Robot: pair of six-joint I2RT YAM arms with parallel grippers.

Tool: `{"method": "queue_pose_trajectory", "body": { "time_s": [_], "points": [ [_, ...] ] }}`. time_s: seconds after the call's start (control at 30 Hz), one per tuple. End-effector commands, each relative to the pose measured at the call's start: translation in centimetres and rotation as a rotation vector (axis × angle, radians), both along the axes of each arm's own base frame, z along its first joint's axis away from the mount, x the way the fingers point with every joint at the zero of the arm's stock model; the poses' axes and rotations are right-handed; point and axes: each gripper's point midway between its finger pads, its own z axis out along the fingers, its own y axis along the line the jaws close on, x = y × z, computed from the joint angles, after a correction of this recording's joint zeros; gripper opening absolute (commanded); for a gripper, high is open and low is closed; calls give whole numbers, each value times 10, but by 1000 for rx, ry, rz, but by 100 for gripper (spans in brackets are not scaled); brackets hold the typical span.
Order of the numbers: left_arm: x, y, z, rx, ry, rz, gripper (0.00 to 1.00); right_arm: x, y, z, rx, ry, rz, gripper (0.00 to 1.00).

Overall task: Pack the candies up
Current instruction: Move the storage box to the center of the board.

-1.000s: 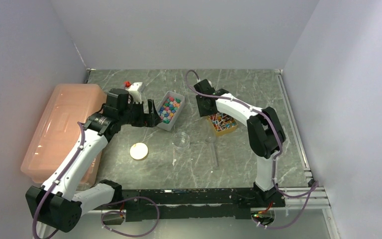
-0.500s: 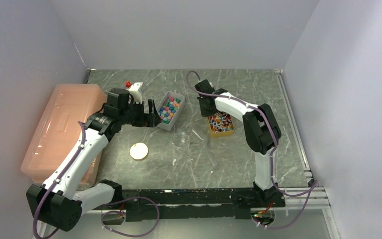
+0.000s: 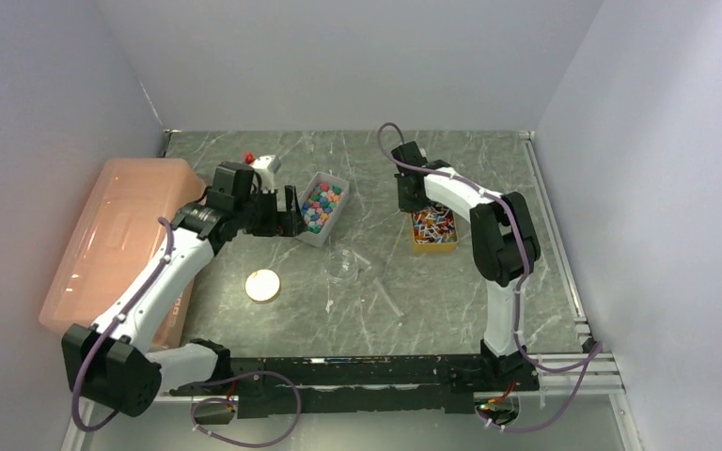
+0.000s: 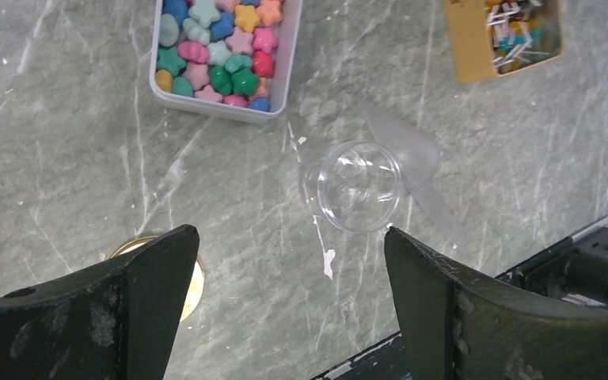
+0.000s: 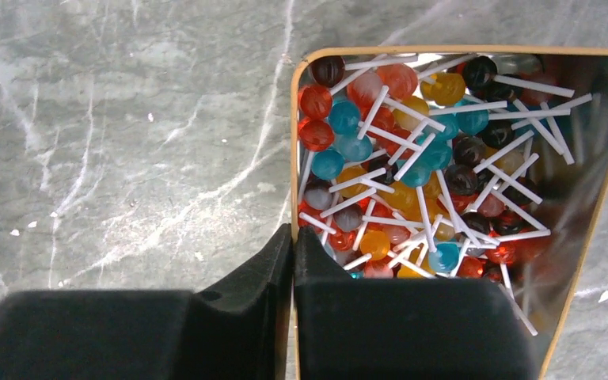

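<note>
Right pincer point(image 5: 293, 237) nips tin point(image 5: 459, 50) on marbled table point(image 5: 127, 119)

The candies point(image 4: 220, 55) are glowing pink, teal, green, yellow and red in a white tray point(image 4: 223, 112). White veins are streaking the grey-green marbled table point(image 4: 87, 158). Red, orange and blue lollipops point(image 5: 412, 166) are filling a golden tin point(image 5: 459, 51).

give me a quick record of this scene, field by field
candies: mixed colours, piled in the white tray
left gripper: open, holding nothing, over the table beside the tray
right gripper: shut, at the rim of the yellow tin
tin contents: lollipops
clear cup: empty, nearer the arm bases than the tray
round lid: flat on the table, apart from the cup
</note>
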Motion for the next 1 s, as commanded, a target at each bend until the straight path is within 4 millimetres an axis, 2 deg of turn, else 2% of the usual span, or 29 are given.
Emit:
{"method": "queue_pose_trajectory", "body": {
  "time_s": [0.0, 0.1, 0.2, 0.37, 0.53, 0.7, 0.97],
  "points": [
    [13, 4, -1, 26, 37, 61, 94, 12, 2, 27, 26, -83, -4, 15],
    [20, 5, -9, 48, 63, 81, 94, 13, 3, 34, 30, -91, -4, 23],
    [26, 7, -12, 70, 84, 102, 94, 14, -2, 53, 18, -126, -12, 29],
    [37, 11, -9, 116, 119, 137, 94, 12, -8, 88, 18, -187, -25, 34],
    [60, 25, -13, 222, 117, 197, 93, 1, -8, 113, 41, -227, -21, 37],
    [82, 30, -34, 315, 165, 208, 86, -19, 1, 129, 46, -250, 15, 38],
    [116, 19, -81, 375, 293, 189, 76, -62, 12, 148, 111, -287, 73, 38]
  ]
}}
